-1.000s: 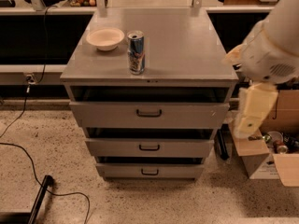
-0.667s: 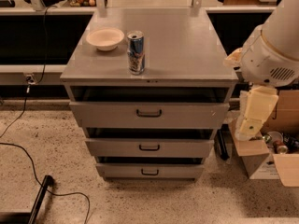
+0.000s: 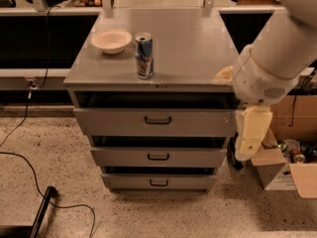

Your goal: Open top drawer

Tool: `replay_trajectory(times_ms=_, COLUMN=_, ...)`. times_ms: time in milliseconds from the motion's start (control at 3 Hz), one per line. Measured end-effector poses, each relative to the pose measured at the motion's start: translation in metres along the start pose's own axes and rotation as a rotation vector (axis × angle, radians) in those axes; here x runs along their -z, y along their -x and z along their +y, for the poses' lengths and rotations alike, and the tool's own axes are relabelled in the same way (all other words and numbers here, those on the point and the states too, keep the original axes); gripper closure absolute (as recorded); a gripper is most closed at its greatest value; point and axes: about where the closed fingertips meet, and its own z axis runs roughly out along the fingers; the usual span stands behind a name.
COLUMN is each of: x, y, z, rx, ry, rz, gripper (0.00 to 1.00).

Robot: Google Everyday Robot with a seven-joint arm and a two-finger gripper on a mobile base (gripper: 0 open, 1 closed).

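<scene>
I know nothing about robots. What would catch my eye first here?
A bulky white robot arm fills the right side, and its cream pincer hangs down just past the right end of the top drawer. In the middle stands a grey cabinet with three drawers, and the top drawer is slightly open. A pale bowl and a blue can sit on the cabinet.

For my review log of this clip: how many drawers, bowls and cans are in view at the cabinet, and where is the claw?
Drawers: 3 (top drawer, middle drawer, bottom drawer)
Bowl: 1
Can: 1
Total: 5
The claw hangs just right of the top drawer, away from its handle.
</scene>
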Motion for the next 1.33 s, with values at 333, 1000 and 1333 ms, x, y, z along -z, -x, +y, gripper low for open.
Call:
replay_trajectory(times_ms=333, x=-0.047, y=-0.011, z=0.013, rx=0.062, ry=-0.030, rz=-0.034, gripper=0.00)
replay_trajectory(times_ms=1000, x=-0.074, y=-0.011, z=0.007, rx=0.106, ry=-0.036, rz=-0.004, gripper=0.00)
replay_trajectory(times_ms=1333, x=-0.097, y=-0.023, z=0.012, rx=0.133, ry=-0.083, rz=0.026, gripper=0.00)
